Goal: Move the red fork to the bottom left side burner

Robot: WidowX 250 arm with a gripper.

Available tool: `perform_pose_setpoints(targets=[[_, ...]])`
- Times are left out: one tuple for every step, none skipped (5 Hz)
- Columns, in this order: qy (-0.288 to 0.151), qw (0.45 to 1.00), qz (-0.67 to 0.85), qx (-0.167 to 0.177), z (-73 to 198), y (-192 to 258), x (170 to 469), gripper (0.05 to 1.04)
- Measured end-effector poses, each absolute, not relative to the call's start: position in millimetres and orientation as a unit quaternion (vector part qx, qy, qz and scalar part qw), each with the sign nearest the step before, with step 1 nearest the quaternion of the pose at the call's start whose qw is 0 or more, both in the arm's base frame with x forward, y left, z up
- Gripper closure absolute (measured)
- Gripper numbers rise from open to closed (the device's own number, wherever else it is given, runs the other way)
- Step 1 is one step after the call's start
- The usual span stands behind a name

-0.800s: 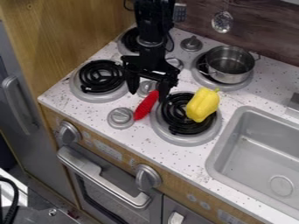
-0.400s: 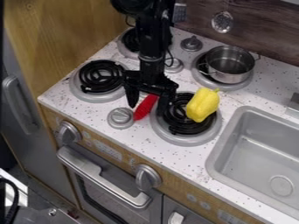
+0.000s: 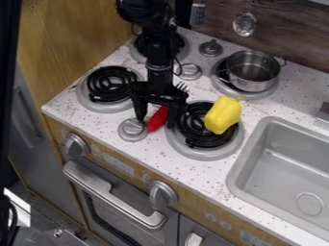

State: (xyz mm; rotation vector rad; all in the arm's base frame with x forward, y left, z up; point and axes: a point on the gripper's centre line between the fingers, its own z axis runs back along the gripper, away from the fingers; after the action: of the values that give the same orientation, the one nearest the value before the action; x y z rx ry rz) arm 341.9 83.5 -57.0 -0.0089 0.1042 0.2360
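Work on moving the red fork (image 3: 157, 119) is at the grasping stage, by the look of things. The end effector (image 3: 155, 122) is released, its two fingers spread with one on either side of the red handle, low over the desk (image 3: 283, 102). The fork lies between the front-left burner (image 3: 110, 85) and the front-right burner (image 3: 198, 135), its handle end just beside a grey knob (image 3: 132, 129) and its tines pointing toward the back. Whether either finger touches the handle cannot be told.

Reaching the fork looks done or nearly so. Left to do are closing on the handle, lifting, carrying it over to the front-left burner, setting it down and letting go. The tines could catch the neighbouring coils if the lift is too shallow.

Among the containers, a metal pot (image 3: 250, 86) stands upright on the back-right burner (image 3: 258, 95), its bare inner wall visible. The sink (image 3: 233, 180) has a round drain (image 3: 310, 203) in its floor. A yellow pepper (image 3: 223, 115) rests on the front-right burner.
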Motion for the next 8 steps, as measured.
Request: perform_pose_setpoints(targets=[[0.049, 0.992, 0.119, -0.011, -58.3, 87.9, 348.3, 0.086], [0.055, 0.988, 0.139, -0.026, -59.8, 91.1, 349.6, 0.106], [0.06, 0.986, 0.149, -0.049, -60.2, 86.4, 352.2, 0.357], [0.07, 0.985, 0.146, -0.063, -59.5, 82.5, 352.7, 0.54], [0.073, 0.985, 0.146, -0.064, -57.3, 84.2, 353.5, 0.639], [0.074, 0.987, 0.135, -0.052, -52.3, 86.9, 352.5, 0.855], [0.022, 0.992, 0.122, -0.015, -2.9, 101.0, 359.0, 0.94], [-0.006, 0.993, 0.115, 0.01, 37.2, 114.1, 356.9, 0.96]])
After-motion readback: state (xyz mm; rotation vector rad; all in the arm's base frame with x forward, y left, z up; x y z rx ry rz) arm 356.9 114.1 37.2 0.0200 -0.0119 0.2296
